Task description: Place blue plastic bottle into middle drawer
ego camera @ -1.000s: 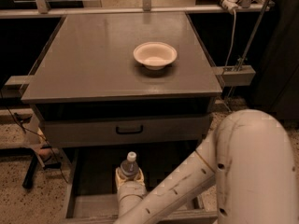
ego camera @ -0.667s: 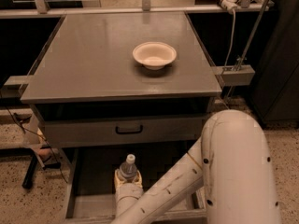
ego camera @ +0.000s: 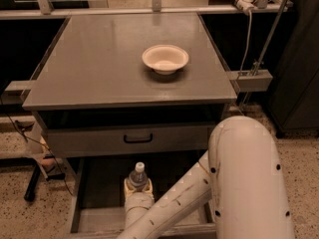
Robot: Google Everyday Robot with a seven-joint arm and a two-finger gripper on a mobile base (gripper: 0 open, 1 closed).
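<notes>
- White robot arm [ego camera: 249, 183] reaches down, setting the gripper claw [ego camera: 138, 199] inside the open middle drawer [ego camera: 99, 188].
- Blue plastic bottle [ego camera: 138, 176] stands upright at the claw's far end, cap up, apparently ready for release; the claw still clamps it.
- Beyond and above the claw: upper drawer front [ego camera: 89, 142], then cream bowl [ego camera: 165, 59].

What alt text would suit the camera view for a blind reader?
A white robot arm reaches into the open middle drawer of a grey cabinet, its gripper at an upright blue plastic bottle. A cream bowl sits on top, above a closed drawer.
</notes>
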